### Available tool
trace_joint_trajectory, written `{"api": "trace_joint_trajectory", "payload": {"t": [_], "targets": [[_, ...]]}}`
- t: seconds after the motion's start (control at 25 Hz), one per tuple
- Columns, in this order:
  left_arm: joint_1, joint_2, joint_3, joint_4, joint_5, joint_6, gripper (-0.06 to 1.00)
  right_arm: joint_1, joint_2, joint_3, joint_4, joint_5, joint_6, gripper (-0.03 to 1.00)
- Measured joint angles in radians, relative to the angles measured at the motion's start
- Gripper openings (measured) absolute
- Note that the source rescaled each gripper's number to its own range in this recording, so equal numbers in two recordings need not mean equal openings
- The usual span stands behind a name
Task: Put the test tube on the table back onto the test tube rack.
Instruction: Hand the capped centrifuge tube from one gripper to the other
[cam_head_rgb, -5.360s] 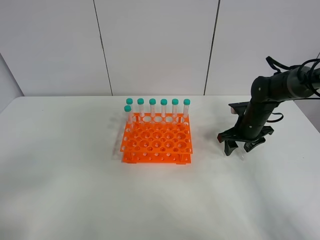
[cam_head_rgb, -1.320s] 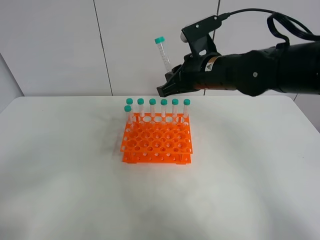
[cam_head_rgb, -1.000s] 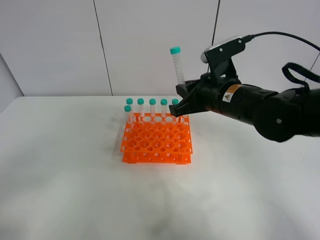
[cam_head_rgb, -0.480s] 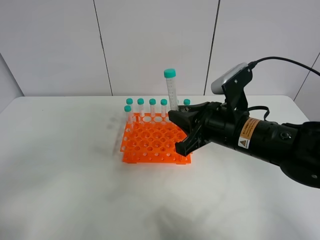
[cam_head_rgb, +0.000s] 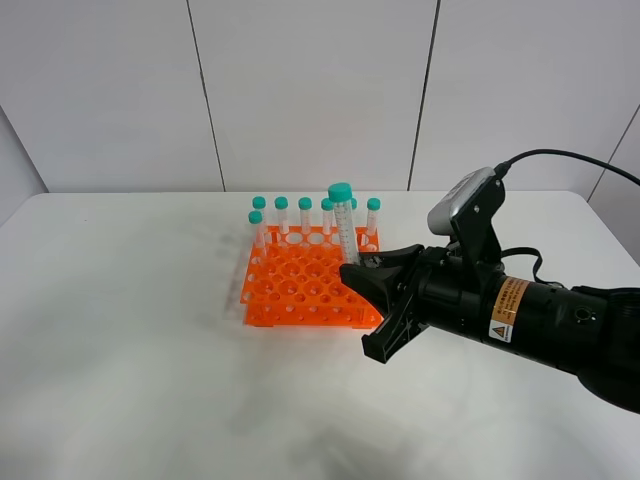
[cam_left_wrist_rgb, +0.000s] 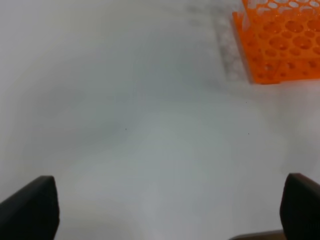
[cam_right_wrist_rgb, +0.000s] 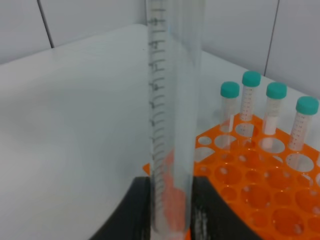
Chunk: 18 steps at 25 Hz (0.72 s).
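Holding test tube (cam_head_rgb: 343, 226) upright, cap up: right end effector (cam_right_wrist_rgb: 172, 220) clamping its lower end, off counter (cam_head_rgb: 120, 360), near right front corner of test tube rack (cam_head_rgb: 300, 290). Left end effector (cam_left_wrist_rgb: 165, 220) gaping wide, empty. Risks I'm seeing: tip hiding between fingers, alignment with hole unclear, so tip likely landing on web, skidding, shoving rack; tube leaning slightly, possibly jamming.

Standing tubes (cam_head_rgb: 305, 218) block the rack's (cam_head_rgb: 300, 287) far edge.
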<state>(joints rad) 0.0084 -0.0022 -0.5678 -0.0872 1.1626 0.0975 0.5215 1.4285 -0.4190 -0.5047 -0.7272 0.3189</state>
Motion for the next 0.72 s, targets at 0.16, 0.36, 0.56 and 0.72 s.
{"api": "trace_joint_trajectory", "payload": {"t": [0.16,0.36,0.56,0.72], "targets": [[0.000,0.000,0.000,0.000,0.000,0.000,1.00,0.000,0.000,0.000,0.000,-0.015,0.000,0.00],[0.000,0.000,-0.024,0.000,-0.007,0.009,1.00,0.000,0.000,0.000,0.000,-0.018,-0.001,0.00],[0.000,0.009,-0.056,-0.004,-0.015,0.009,1.00,0.000,0.000,0.000,0.000,-0.018,-0.008,0.00],[0.000,0.098,-0.079,-0.004,-0.019,0.013,1.00,0.000,0.000,0.000,0.000,-0.018,-0.009,0.00]]}}
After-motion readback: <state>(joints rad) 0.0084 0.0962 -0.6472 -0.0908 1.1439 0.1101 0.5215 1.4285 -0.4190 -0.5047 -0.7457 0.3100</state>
